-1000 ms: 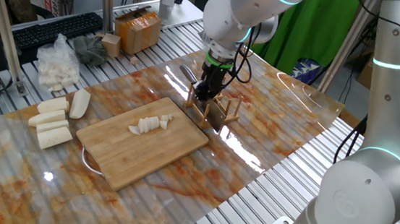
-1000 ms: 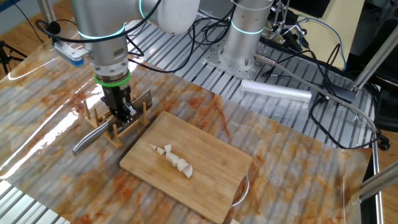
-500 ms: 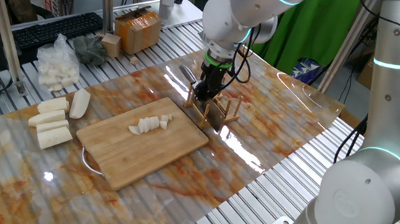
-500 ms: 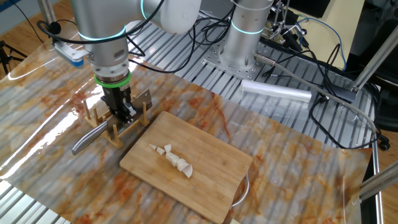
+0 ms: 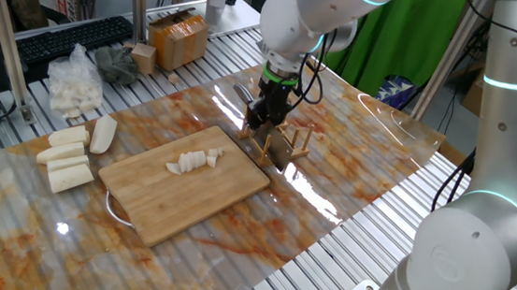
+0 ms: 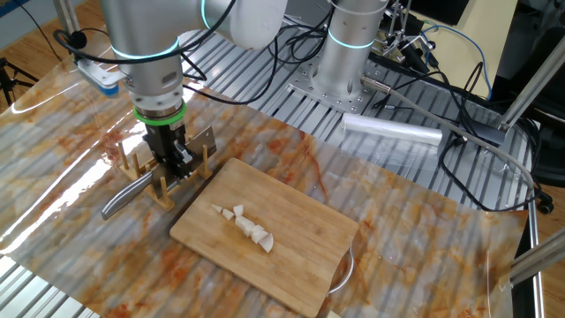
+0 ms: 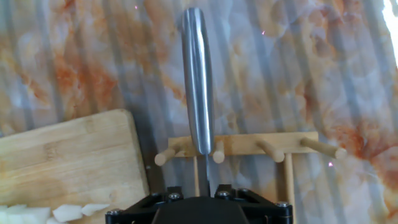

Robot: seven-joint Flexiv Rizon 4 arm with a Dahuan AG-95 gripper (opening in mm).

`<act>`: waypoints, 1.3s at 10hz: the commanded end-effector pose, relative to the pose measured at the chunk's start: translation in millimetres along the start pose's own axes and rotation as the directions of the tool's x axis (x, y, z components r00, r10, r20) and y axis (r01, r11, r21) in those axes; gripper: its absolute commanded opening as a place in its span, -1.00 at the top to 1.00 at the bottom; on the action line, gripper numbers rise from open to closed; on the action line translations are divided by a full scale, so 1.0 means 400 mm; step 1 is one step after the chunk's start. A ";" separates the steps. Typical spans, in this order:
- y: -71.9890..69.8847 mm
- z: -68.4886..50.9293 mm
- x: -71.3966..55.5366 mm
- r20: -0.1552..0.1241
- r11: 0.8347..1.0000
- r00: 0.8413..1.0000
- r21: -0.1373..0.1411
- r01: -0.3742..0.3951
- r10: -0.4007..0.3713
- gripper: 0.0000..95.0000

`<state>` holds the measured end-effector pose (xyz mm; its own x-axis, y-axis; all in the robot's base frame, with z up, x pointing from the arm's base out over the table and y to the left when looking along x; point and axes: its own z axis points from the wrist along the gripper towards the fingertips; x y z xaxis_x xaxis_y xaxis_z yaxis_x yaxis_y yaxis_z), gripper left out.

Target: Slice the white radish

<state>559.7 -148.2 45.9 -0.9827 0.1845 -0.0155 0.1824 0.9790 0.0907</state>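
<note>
The white radish lies as a row of small cream-white slices (image 5: 194,160) (image 6: 247,228) on the bamboo cutting board (image 5: 179,204) (image 6: 300,225); in the hand view the slices (image 7: 37,213) show at the bottom left corner. A steel-handled knife (image 7: 198,81) (image 6: 124,199) rests in the wooden peg rack (image 5: 287,147) (image 6: 168,187) (image 7: 249,146) beside the board. My gripper (image 5: 261,118) (image 6: 172,157) (image 7: 200,191) hangs over the rack, its fingers standing apart on either side of the thin blade, open and holding nothing.
Several blocky cream-white chunks (image 5: 67,157) lie left of the board, with a clear bag of white pieces (image 5: 75,81) behind them. A cardboard box (image 5: 179,37) and keyboard (image 5: 71,37) sit at the back. A silver roll (image 6: 393,132) lies near the arm's base.
The fingers have parted from the knife blade and the hand has lifted slightly off the rack. The knife stays in the rack; the slices have not moved.
</note>
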 end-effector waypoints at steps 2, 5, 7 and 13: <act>0.000 -0.053 -0.015 -0.023 1.000 1.000 0.015 0.015 -0.014 -0.20; 0.005 -0.129 -0.011 -0.060 0.999 0.997 0.021 0.039 -0.037 0.20; 0.023 -0.183 0.013 -0.091 0.999 0.995 0.030 0.044 -0.042 0.20; 0.181 -0.229 0.076 -0.085 0.997 0.994 0.035 0.065 -0.062 1.00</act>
<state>541.8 -81.4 141.8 -0.9909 0.1174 0.0656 0.1210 0.9912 0.0539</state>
